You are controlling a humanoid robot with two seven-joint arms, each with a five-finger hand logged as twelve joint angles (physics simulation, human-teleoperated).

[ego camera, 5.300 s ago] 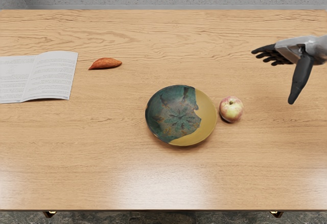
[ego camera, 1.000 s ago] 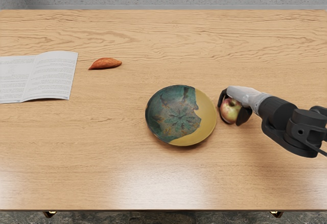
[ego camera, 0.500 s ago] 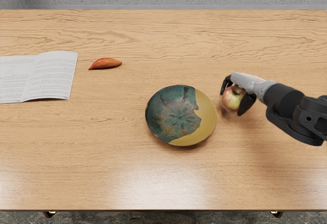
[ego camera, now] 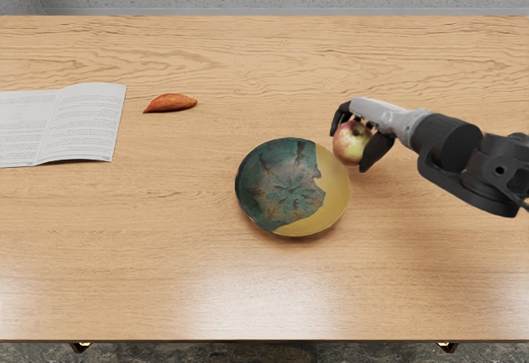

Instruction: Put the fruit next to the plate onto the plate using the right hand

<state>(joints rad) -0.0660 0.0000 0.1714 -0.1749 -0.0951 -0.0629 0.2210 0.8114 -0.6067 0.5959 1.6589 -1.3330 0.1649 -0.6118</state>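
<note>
The right hand (ego camera: 364, 125) grips the apple (ego camera: 350, 142) just beside the plate (ego camera: 281, 188) (sweet potato (ego camera: 170, 103), booklet (ego camera: 58, 121) well left).

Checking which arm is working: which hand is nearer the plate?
Right. The right hand, gripping the apple, hangs at the upper-right rim of the plate. The left hand is out of view.

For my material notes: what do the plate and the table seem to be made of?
Plate: probably glazed ceramic, judging by its mottled teal and mustard surface. Table: wood or wood-look laminate, with visible grain and a soft sheen near the front.
</note>
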